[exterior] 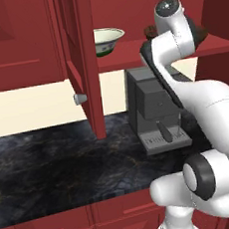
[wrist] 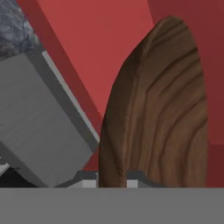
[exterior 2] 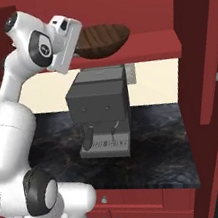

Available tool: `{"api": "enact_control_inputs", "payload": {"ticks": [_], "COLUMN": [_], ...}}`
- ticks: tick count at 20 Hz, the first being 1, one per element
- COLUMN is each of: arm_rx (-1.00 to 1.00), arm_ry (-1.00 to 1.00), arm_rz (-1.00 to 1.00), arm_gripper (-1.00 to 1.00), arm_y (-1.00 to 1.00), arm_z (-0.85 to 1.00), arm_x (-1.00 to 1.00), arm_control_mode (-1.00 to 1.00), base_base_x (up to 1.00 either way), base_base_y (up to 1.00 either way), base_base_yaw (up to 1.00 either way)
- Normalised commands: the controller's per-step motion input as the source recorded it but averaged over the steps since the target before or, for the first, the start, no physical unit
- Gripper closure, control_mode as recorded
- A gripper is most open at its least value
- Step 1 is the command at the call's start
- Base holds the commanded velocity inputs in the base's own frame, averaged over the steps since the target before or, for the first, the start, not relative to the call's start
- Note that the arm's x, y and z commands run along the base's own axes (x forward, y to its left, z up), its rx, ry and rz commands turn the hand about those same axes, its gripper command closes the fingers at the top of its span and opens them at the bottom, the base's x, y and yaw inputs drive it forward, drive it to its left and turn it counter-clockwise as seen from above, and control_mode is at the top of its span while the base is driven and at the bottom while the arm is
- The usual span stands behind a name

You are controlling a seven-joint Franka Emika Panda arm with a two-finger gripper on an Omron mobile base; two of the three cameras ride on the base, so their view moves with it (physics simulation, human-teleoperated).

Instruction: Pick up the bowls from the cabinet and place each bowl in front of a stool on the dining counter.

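Your gripper [exterior 2: 80, 41] is closed onto the near rim of the wooden bowl [exterior 2: 103, 39], the jaws drawn in on the wall of the bowl as the hand view shows it rising straight out from between the tips; you can treat this as a clamp on the rim, though how deep the bite goes cannot be told. The bowl sits directly ahead of the tool, resting on or just above the red shelf [exterior 2: 141, 47] of the cabinet [exterior: 81, 65], whose door stands swung open to the tool's left. Directly beneath the tool stands the grey coffee machine [exterior 2: 100, 107], on the black wall counter [exterior: 51, 163]. Further off to the tool's left, on the same shelf, stands the cream bowl [exterior: 107, 39], well apart from the held one and untouched. Risks, in my judgement: a rim pinch on a wide shallow bowl is off-centre, so it may pivot or slip out as you lift and withdraw; a drop here would land on the coffee machine. Withdrawing too low would drag the bowl along the shelf edge; swinging left too early would strike the open door. Neither bowl has reached the dining counter, so both placements remain outstanding
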Motion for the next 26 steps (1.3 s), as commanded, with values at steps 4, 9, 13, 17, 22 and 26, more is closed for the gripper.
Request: {"api": "enact_control_inputs", "payload": {"ticks": [4, 9, 13, 17, 22, 26], "arm_rx": [-0.01, -0.02, 0.0, 0.0, 0.0, 0.0], "arm_ry": [-0.18, -0.01, 0.03, 0.12, 0.17, 0.09], "arm_rz": [0.0, 0.07, 0.14, 0.16, 0.18, 0.13], "arm_gripper": [1.0, 1.0, 1.0, 1.0, 1.0, 1.0], "arm_y": [0.0, 0.04, 0.12, 0.25, 0.47, 0.45], "arm_z": [0.0, 0.0, 0.0, 0.0, -0.02, -0.13], "arm_x": [-1.0, -1.0, -0.94, -0.73, -0.57, -0.42], "arm_control_mode": [-1.0, -1.0, -1.0, -1.0, -1.0, -1.0], "base_base_x": [0.0, 0.0, 0.0, 0.0, 0.0, 0.0], "base_base_y": [0.0, 0.0, 0.0, 0.0, 0.0, 0.0], "base_base_yaw": [0.0, 0.0, 0.0, 0.0, 0.0, 0.0]}}
